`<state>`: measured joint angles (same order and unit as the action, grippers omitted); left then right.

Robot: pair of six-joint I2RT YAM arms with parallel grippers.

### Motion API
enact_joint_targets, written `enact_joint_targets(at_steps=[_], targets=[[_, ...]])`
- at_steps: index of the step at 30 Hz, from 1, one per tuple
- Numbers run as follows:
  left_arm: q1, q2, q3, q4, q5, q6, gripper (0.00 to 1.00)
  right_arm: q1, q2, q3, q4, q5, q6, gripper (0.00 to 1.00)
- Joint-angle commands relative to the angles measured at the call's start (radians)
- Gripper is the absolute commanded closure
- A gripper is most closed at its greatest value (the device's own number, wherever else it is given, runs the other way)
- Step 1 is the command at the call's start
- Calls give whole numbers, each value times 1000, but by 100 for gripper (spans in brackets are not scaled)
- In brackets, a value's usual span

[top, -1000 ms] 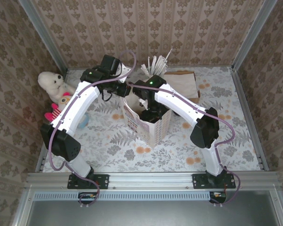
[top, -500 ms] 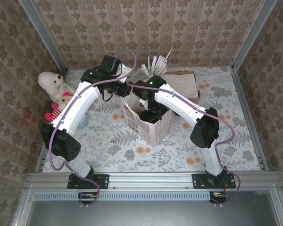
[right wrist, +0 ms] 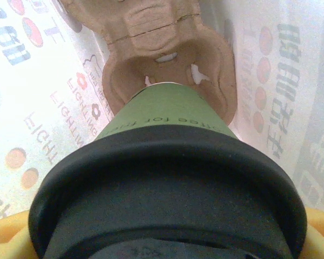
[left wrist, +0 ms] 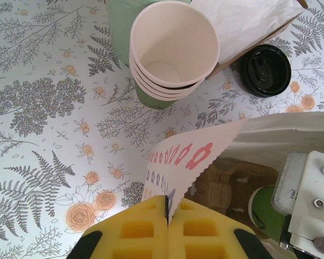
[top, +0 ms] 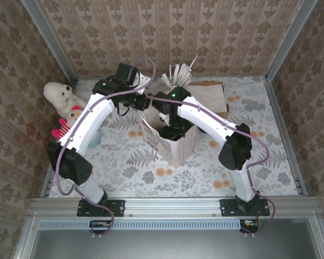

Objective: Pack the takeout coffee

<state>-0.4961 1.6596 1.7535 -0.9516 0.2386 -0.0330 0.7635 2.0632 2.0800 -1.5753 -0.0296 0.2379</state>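
Note:
A white printed paper bag (top: 175,144) stands upright mid-table. My left gripper (top: 142,101) is shut on its back-left rim; in the left wrist view the yellow pads (left wrist: 143,229) pinch the scalloped paper edge (left wrist: 191,162). My right gripper (top: 171,128) reaches down into the bag. The takeout coffee (right wrist: 162,124), a green cup with a black lid, sits between its yellow fingertips (right wrist: 319,238), its base in a socket of a brown cardboard carrier (right wrist: 167,59) on the bag's floor. The left wrist view also catches the cup's green side (left wrist: 265,211) inside the bag.
A stack of cream cups (left wrist: 173,48) and a loose black lid (left wrist: 267,70) sit just behind the bag. A holder of white straws (top: 178,75) and a brown box with white paper (top: 211,95) stand at the back. Plush toys (top: 62,100) lie far left.

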Motion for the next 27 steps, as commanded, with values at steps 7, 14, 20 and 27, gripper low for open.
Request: enact_joint_targets(at_steps=[7, 14, 20, 27], targets=[[-1, -23, -12, 29, 6, -22, 100, 5, -45, -23, 15, 28, -18, 58], [-1, -19, -19, 39, 10, -26, 100, 4, -64, -42, 55, 34, -19, 59], [-2, -13, -13, 38, 14, -30, 100, 5, -87, -58, 114, 56, -26, 60], [-4, -13, -15, 37, 16, -28, 100, 0, -100, -103, 143, 79, -23, 60]])
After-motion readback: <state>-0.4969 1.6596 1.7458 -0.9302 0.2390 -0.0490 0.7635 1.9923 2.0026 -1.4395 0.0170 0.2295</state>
